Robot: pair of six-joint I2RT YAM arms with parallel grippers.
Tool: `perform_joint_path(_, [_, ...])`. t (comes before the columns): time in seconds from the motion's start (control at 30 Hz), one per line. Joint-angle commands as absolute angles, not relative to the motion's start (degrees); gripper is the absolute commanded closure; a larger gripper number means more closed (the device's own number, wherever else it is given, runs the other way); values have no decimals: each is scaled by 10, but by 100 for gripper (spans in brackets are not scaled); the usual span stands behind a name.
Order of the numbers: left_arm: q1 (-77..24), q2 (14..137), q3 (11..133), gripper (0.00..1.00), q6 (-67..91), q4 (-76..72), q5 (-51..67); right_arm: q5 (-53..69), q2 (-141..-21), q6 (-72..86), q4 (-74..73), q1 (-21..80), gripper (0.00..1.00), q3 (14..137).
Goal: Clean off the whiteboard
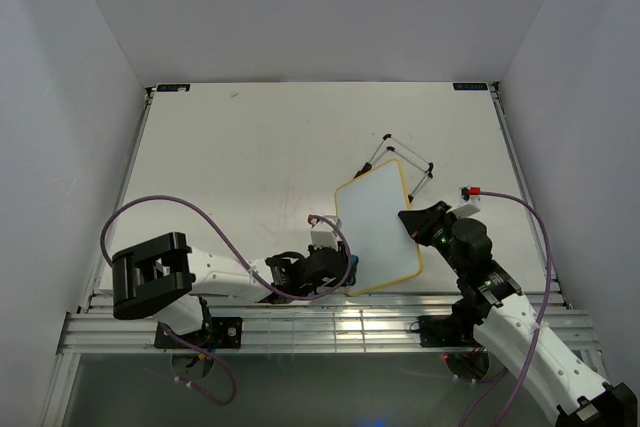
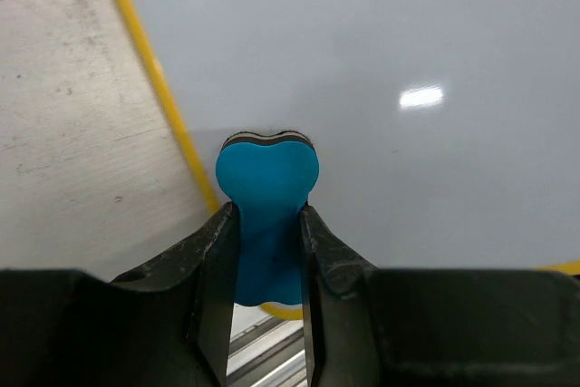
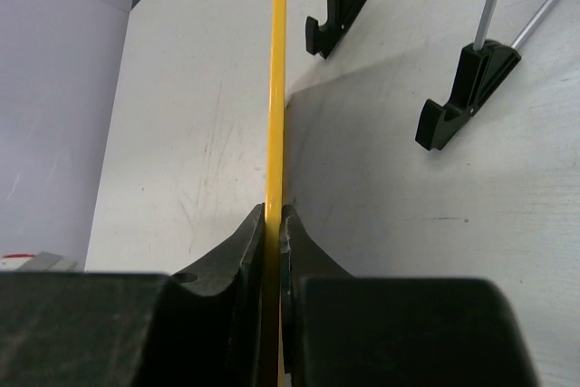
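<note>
Top external shows me one whiteboard (image 1: 378, 227) near the front edge of the table (image 1: 240, 147), with open tabletop beyond. My right gripper (image 1: 412, 224) clamps its right frame. My left gripper (image 2: 267, 224) pinches one blue eraser (image 2: 266, 174) against the board's lower-left corner.

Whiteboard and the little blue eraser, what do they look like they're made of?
The small white rectangular whiteboard: a smooth glossy panel, likely coated metal or plastic, given its sharp light reflections. The blue bone-shaped eraser: matte, probably foam or soft plastic, with a darker felt-like layer against the board.
</note>
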State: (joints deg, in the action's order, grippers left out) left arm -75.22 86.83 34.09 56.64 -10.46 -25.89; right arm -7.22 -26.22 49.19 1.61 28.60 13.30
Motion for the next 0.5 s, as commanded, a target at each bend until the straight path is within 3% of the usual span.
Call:
perform_joint_path(0.0, [-763,824,388,100,522,-64,-266,-30,-258,498,35,299,92,116])
perform_joint_path(0.47, [-760,779,416,100,468,-19,-323,-26,-241,479,31,299,92,126])
